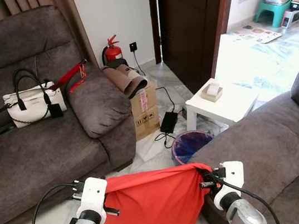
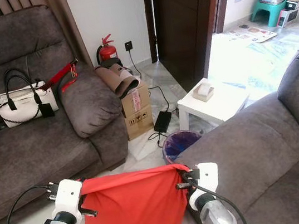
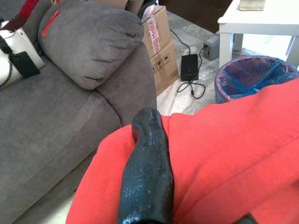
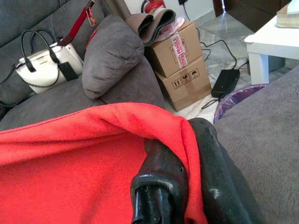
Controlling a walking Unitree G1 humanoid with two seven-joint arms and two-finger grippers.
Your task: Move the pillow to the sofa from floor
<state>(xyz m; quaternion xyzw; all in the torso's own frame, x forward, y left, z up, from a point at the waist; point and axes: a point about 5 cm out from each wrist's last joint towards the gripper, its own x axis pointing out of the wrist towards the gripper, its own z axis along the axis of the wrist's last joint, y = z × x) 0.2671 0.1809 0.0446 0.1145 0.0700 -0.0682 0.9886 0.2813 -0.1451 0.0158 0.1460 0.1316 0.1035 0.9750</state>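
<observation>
A red pillow (image 1: 150, 207) hangs stretched between my two grippers, low in front of me and off the floor. My left gripper (image 1: 107, 197) is shut on its left top corner; one black finger (image 3: 147, 172) lies over the red cloth. My right gripper (image 1: 204, 177) is shut on the right top corner, with the fabric pinched between its fingers (image 4: 161, 182). A grey sofa (image 1: 37, 154) stands ahead on the left. A second grey sofa (image 1: 261, 146) is close at my right, its armrest right beside the right gripper.
On the left sofa lie a white handbag (image 1: 33, 104) and a grey cushion (image 1: 97, 100). Cardboard boxes (image 1: 145, 111), a power adapter with cables (image 1: 168, 121), a lined bin (image 1: 191, 144) and a small white table (image 1: 221, 104) crowd the tiled floor ahead.
</observation>
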